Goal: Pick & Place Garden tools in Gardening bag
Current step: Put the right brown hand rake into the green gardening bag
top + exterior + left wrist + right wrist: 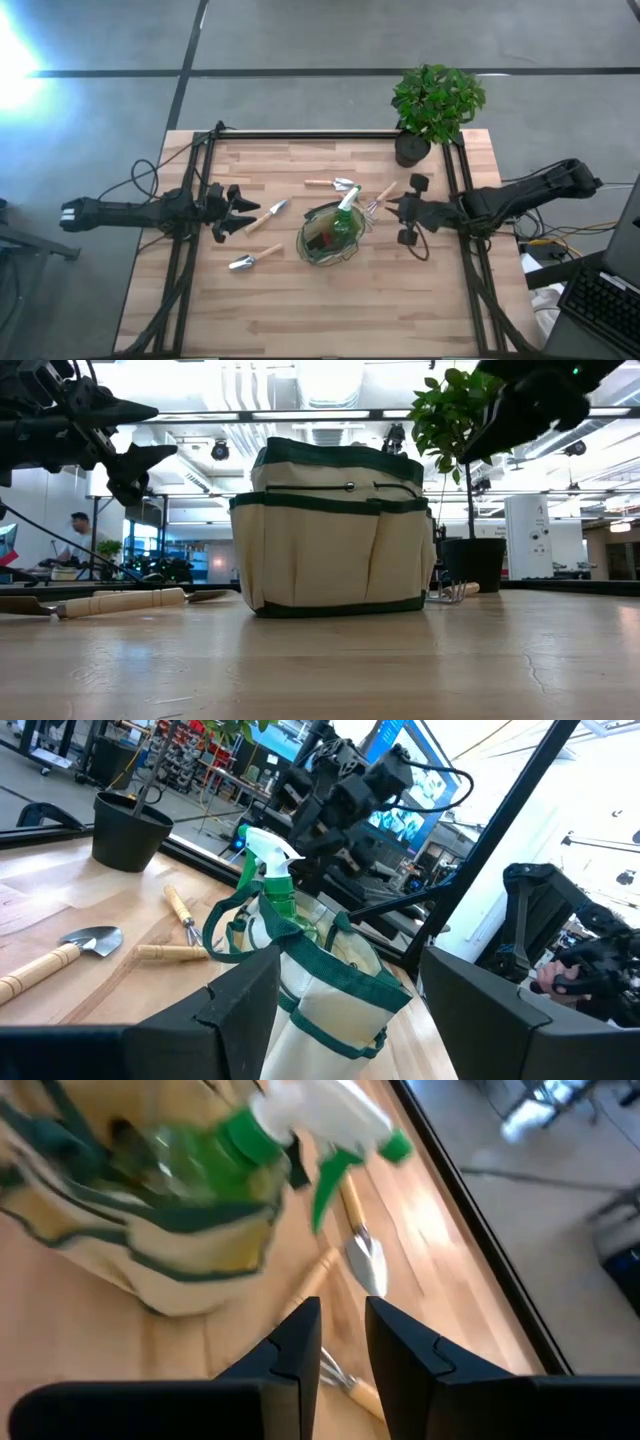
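Hovering just right of the cream, green-trimmed fabric gardening bag (333,236), the right gripper (403,211) in the high view has a wooden-handled silver hand fork (377,199) lying between it and the bag, long axis diagonal, handle toward the table's far right, tines toward the bag. The left gripper (238,211) waits open and empty well left of the bag, beside a wooden-handled trowel (266,217).

Low view: the bag stands upright mid-table, the fork's tines (452,593) showing at its base by the black plant pot (474,564).

Left wrist view: the fork (182,914) rests beside the bag, its tines toward a second handle.

Right wrist view: the right gripper (342,1342) shows its fingers narrowly parted, gripping nothing, directly above the fork's handle (318,1280), which runs roughly in line with the gap; judged nearer, this arm suits the pick.
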{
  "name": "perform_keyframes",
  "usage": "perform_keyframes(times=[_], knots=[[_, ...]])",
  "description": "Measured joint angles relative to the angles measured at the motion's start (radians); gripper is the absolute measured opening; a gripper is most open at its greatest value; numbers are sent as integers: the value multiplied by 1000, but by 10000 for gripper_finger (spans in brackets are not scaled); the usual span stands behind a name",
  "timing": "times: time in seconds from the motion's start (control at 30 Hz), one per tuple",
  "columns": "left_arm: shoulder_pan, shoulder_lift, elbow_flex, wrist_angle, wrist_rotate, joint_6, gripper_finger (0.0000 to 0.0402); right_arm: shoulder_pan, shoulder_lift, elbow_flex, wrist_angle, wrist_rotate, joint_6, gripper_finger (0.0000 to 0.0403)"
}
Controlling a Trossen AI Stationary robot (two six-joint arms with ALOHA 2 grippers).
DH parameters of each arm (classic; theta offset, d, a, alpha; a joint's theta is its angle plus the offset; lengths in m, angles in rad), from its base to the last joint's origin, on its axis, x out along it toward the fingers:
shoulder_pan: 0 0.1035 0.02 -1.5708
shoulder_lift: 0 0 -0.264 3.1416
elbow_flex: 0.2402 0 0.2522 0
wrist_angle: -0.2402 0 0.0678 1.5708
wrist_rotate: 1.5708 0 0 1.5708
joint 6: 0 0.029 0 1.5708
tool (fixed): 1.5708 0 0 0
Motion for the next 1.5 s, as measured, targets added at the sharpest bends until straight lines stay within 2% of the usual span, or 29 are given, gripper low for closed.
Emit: perform_keyframes(times=[0.37,0.43,0.57,0.8,0.9,1.03,1.23,1.5], knots=[[0,0,0,0,0,0,245,-202,80,0,-77,-15,106,73],[0,0,0,0,0,0,245,-221,92,0,-74,-57,55,70],[0,0,0,0,0,0,245,-239,124,0,-77,-150,-153,63],[0,0,0,0,0,0,245,-240,198,0,-97,-161,-445,53],[0,0,0,0,0,0,245,-240,240,1,-97,-162,-490,50],[0,0,0,0,0,0,245,-254,310,39,-104,-162,-438,50],[0,0,0,0,0,0,245,-290,420,106,-169,-161,-468,74],[0,0,0,0,0,0,245,-347,510,111,-171,-163,-499,122]])
